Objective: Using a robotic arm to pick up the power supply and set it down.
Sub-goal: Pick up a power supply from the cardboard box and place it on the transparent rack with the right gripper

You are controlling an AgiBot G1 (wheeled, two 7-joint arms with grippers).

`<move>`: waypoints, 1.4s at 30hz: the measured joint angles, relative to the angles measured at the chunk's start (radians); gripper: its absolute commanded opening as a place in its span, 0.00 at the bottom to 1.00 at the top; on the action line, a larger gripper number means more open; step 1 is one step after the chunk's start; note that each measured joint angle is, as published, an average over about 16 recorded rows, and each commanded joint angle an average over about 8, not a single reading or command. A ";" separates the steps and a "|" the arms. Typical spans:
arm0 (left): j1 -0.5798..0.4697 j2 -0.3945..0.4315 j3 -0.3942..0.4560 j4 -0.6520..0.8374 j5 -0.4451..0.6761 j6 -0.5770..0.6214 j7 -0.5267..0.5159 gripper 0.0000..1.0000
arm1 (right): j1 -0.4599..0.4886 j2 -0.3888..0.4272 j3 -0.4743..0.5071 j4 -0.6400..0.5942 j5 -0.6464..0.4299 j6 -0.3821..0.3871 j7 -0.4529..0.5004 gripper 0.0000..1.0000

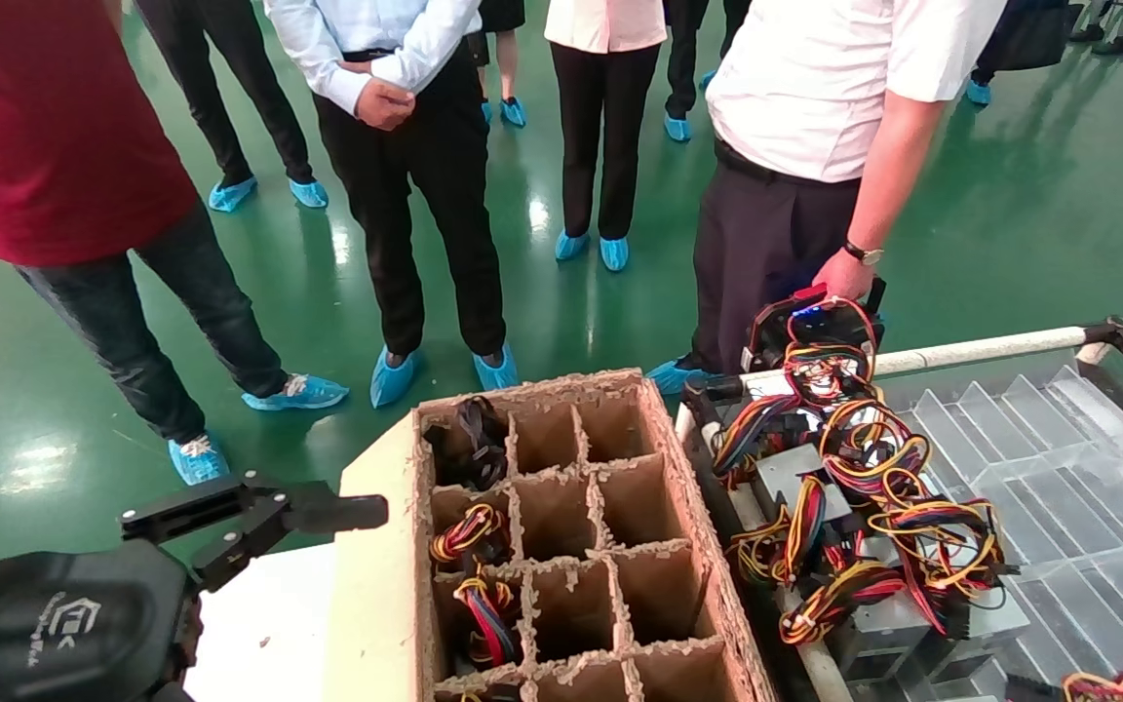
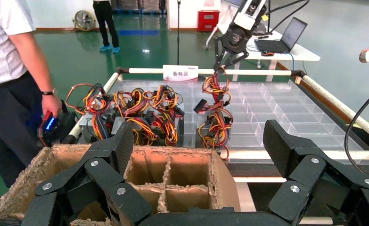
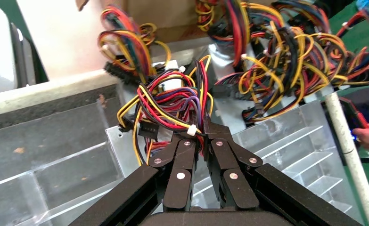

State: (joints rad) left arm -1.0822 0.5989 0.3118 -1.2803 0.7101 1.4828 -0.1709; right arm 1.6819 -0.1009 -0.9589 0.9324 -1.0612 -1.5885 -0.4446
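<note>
right gripper clamped on the power supply's cable bundle above clear divided tray, left gripper spread wide near cardboard crate holding cabled units in some cells

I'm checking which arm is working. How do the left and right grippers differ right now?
The left gripper has its fingers spread wide and holds nothing, beside the cardboard box. The right gripper is shut on a wire bundle over the clear tray. Both are black linkage grippers.
</note>
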 measured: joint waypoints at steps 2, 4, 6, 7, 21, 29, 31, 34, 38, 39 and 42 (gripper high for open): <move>0.000 0.000 0.000 0.000 0.000 0.000 0.000 1.00 | 0.009 -0.011 -0.005 -0.011 -0.003 -0.001 -0.002 0.00; 0.000 0.000 0.000 0.000 0.000 0.000 0.000 1.00 | 0.019 -0.020 -0.012 -0.020 -0.004 -0.001 -0.003 0.00; 0.000 0.000 0.000 0.000 0.000 0.000 0.000 1.00 | 0.028 -0.027 -0.020 -0.027 -0.005 -0.002 -0.004 0.00; 0.000 0.000 0.000 0.000 0.000 0.000 0.000 1.00 | 0.033 -0.030 -0.024 -0.030 -0.005 -0.002 -0.005 0.00; 0.000 0.000 0.001 0.000 -0.001 0.000 0.000 1.00 | 0.077 -0.050 -0.106 -0.066 0.008 -0.006 -0.008 0.54; 0.000 0.000 0.001 0.000 -0.001 -0.001 0.001 1.00 | 0.087 -0.054 -0.138 -0.079 0.019 -0.006 -0.003 1.00; 0.000 0.000 0.001 0.000 -0.001 -0.001 0.001 1.00 | 0.088 -0.054 -0.140 -0.080 0.020 -0.006 -0.002 1.00; 0.000 0.000 0.001 0.000 -0.001 -0.001 0.001 1.00 | 0.088 -0.054 -0.142 -0.081 0.022 -0.006 -0.001 1.00; 0.000 0.000 0.001 0.000 -0.001 -0.001 0.001 1.00 | 0.087 -0.053 -0.141 -0.075 0.020 -0.001 -0.003 1.00; 0.000 0.000 0.001 0.000 -0.001 -0.001 0.001 1.00 | 0.087 -0.052 -0.141 -0.073 0.019 0.000 -0.003 1.00; 0.000 0.000 0.001 0.000 -0.001 -0.001 0.001 1.00 | 0.089 -0.046 -0.141 -0.060 0.014 0.003 -0.002 1.00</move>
State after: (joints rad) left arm -1.0823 0.5985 0.3127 -1.2798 0.7093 1.4822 -0.1703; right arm 1.7711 -0.1473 -1.1000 0.8720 -1.0477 -1.5852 -0.4462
